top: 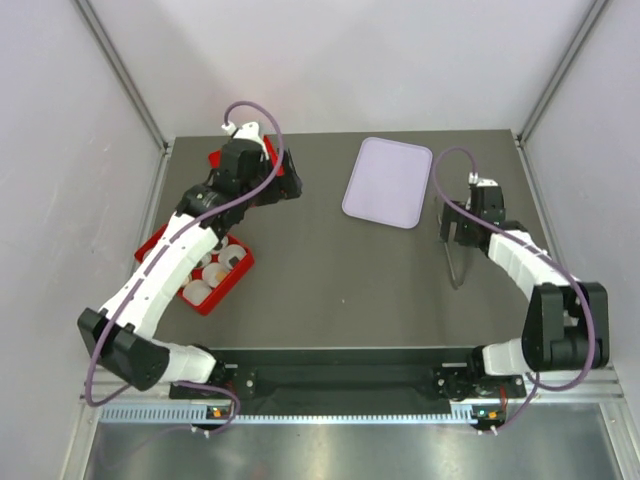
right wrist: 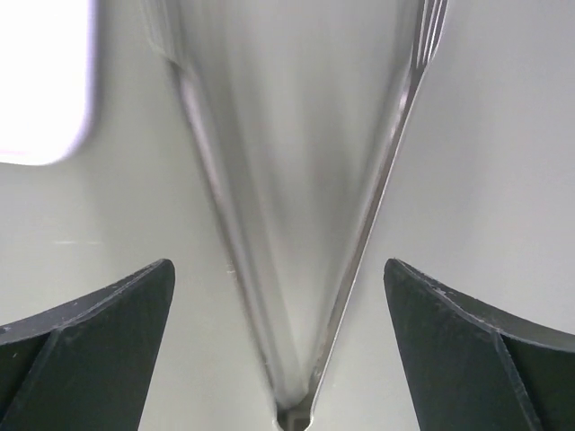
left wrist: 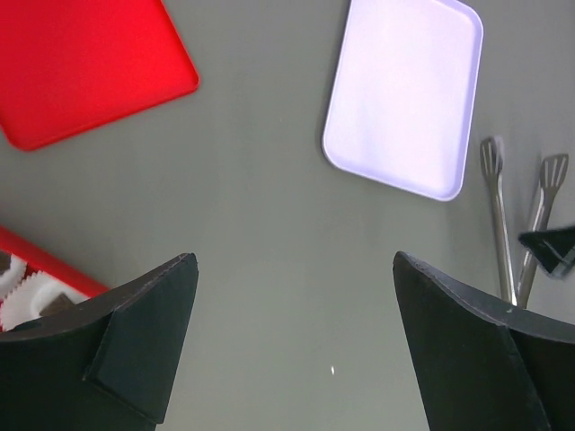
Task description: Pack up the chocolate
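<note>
Chocolate: no piece can be told for certain in any view. A dull brown patch beside a cup at the lower left edge of the left wrist view may be one, but the gripper finger hides most of it.
Paper cups [top: 198, 292]: white and fluted, set close together inside the red box. Those seen from above look white inside, and the left arm covers the rest.
Red box [top: 232, 287]: shallow and open on top, on the left side of the table [top: 330, 270], turned at an angle to the table's edge. The left forearm crosses over it.
Red lid [left wrist: 90, 63]: flat square lying on the table beyond the box, with a strip of bare table between the two.
Left gripper [left wrist: 294, 260]: held above the table by the lid, fingers spread wide, nothing between them.
Tray [top: 388, 180]: lavender with rounded corners, at the far middle of the table. Its floor shows plain colour from rim to rim.
Tongs [top: 455, 262]: metal, lying flat just right of the tray, joined end toward the robot, the two arms splayed apart toward the far side.
Right gripper [right wrist: 277, 265]: directly over the tongs, fingers spread wide to either side of them. Neither finger touches the metal, and nothing is pinched.
</note>
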Available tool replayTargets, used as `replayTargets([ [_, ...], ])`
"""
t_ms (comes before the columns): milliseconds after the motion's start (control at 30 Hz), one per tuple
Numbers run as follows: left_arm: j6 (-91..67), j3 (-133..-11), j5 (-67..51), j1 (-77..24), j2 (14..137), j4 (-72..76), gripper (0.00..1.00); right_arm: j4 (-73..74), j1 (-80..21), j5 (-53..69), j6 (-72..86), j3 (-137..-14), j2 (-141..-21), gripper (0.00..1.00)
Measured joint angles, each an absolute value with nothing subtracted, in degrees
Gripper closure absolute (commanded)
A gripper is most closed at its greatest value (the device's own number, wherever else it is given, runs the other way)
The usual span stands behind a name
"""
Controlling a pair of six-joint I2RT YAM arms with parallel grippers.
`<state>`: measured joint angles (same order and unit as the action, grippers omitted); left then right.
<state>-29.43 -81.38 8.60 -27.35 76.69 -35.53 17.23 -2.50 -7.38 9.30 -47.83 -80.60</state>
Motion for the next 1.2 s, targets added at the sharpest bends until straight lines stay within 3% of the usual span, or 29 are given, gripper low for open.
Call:
replayTargets([
  [467,-23.35,-98.19,16.1,-22.63,103.79,-35.94,0.14,18.83,-7.2,7.64,17.19,-50.3,-56.84,0.0],
  [567,-21.91,-104.09,16.99,-20.88,111.79,-37.17,0.23,18.24,-7.49,9.8,18.11,-49.84,-53.8,0.0],
  [633,-21.39,-109.56,17.17,-19.86,117.32,-38.68,0.32,17.54,-7.49,10.55,18.39,-48.82,-52.69,0.0],
  [767,-20.73,-117.43,17.19,-18.09,127.15,-39.53,0.38,16.82,-7.51,11.75,19.16,-46.37,-52.36,0.0],
  [1033,-21.3,-122.04,13.5,-14.85,137.93,-40.64,0.34,15.16,-7.51,13.61,19.66,-45.87,-55.57,0.0],
  [1200,-22.39,-123.2,11.05,-14.13,140.55,-39.94,0.37,13.98,-7.51,13.65,19.7,-45.74,-56.58,0.0],
])
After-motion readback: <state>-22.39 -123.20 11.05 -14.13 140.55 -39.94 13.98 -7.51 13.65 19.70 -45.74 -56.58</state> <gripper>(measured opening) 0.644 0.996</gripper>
